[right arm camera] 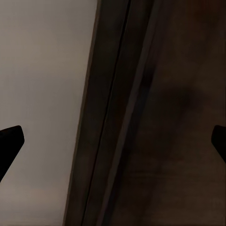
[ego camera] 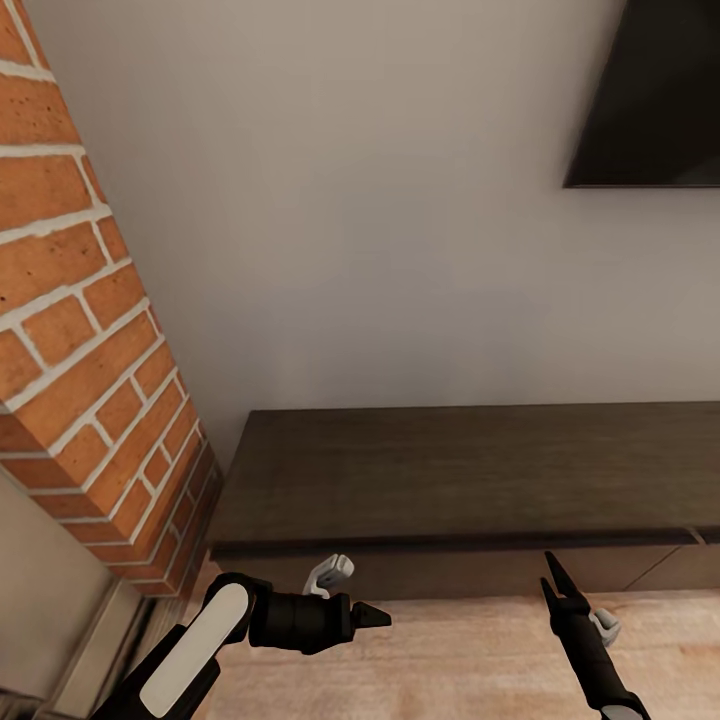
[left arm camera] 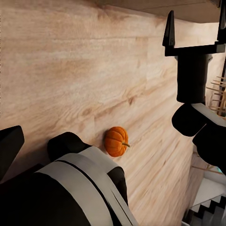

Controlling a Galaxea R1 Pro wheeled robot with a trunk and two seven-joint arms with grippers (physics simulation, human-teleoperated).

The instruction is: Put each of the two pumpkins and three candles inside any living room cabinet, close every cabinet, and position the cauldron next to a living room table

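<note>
A small orange ribbed pumpkin (left arm camera: 116, 141) lies on the light plank floor (left arm camera: 70, 70), close beside my own dark and white arm. The long dark brown cabinet (ego camera: 450, 470) stands against the pale wall right in front of me, and its drawer fronts (ego camera: 450, 572) look shut. My left gripper (ego camera: 375, 617) hovers low before the cabinet's left end, open, one finger (left arm camera: 9, 146) at the picture's edge. To its right, my right gripper (ego camera: 550, 578) points up at the cabinet front, open and empty (left arm camera: 194, 28). The candles, cauldron and table are out of view.
A red brick fireplace (ego camera: 80, 330) rises close at my left, ending beside the cabinet's left end. A black TV (ego camera: 650, 90) hangs on the wall above the cabinet. The right wrist view looks along the cabinet's top edge (right arm camera: 122, 117) against the wall.
</note>
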